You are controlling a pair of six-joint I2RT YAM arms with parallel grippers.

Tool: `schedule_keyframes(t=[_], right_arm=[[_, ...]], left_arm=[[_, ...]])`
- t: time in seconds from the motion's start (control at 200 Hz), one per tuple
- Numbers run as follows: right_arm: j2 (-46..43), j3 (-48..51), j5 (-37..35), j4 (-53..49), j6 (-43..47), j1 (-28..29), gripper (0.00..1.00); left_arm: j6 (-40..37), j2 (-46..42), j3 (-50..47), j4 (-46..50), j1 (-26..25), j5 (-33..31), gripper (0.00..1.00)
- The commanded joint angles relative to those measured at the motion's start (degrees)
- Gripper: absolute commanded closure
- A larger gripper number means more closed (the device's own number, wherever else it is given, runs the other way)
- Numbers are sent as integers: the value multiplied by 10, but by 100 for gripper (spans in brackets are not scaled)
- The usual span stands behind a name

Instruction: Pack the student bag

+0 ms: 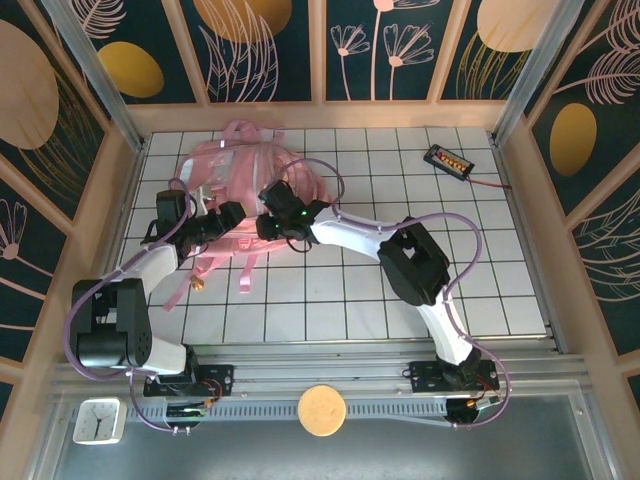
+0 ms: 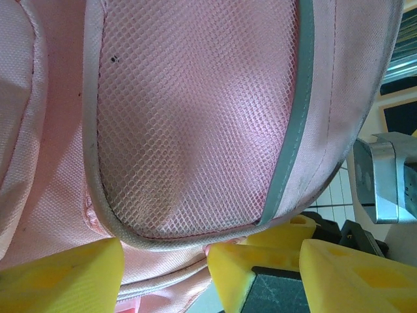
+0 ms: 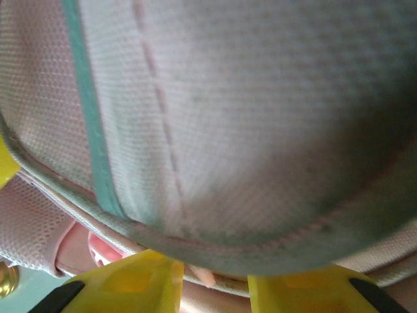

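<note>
Student bag (image 1: 245, 165) lies on the far-left part of the tiled surface (image 1: 420, 290), with its straps (image 1: 243, 268) trailing toward the near edge. Both arms reach onto it. Left pincer (image 1: 232, 213) is at the bag's near-left side. In the wrist view the left fingers (image 2: 65, 277) stand well apart below a mesh pocket (image 2: 195, 130) edged in grey piping, with pink fabric bulging between them. Right pincer (image 1: 270, 198) is over the bag's middle. The right fingers (image 3: 130, 287) show a moderate gap with a piped seam of the bag sitting in it; cannot tell whether they bite. A black device with red wire (image 1: 448, 160) sits far right, well apart from the bag.
</note>
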State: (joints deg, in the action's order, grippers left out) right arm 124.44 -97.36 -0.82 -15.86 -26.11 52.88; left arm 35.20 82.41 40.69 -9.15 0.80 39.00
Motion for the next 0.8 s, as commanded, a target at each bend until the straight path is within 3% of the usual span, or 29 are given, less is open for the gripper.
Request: schedule_keyframes(t=[0.0,0.07,0.185,0.26,0.325,0.39,0.54,0.575,0.59,0.696,0.796], right_arm=[[17,-12,-34,10,-13,12,64],[16,-12,-49,23,-19,16,53],[29,-24,-52,28,-28,17,53],[42,-38,-55,10,-30,14,64],[45,-37,-54,2,-31,11,84],[38,-32,-50,0,-31,9,91],[17,-33,-36,-29,-20,6,100],[9,-30,-33,-31,-17,4,100],[6,-29,-30,-31,-17,3,100],[-4,-29,-4,-38,-24,-5,100],[-18,-23,26,-30,-33,-12,100]], left_arm=[[-15,-4,-5,0,-4,23,29],[-16,-3,-4,3,-4,23,29],[-15,-1,-4,3,-4,24,29],[-15,-1,-4,3,-4,24,29],[-14,-6,-5,6,-4,20,29],[-14,-17,-4,17,-4,13,29],[-5,-72,10,120,-4,-58,23],[12,-93,4,145,-4,-76,4],[20,-102,2,153,-4,-82,2],[78,-175,-24,202,-4,-109,1],[166,-219,-85,162,-4,-91,1]])
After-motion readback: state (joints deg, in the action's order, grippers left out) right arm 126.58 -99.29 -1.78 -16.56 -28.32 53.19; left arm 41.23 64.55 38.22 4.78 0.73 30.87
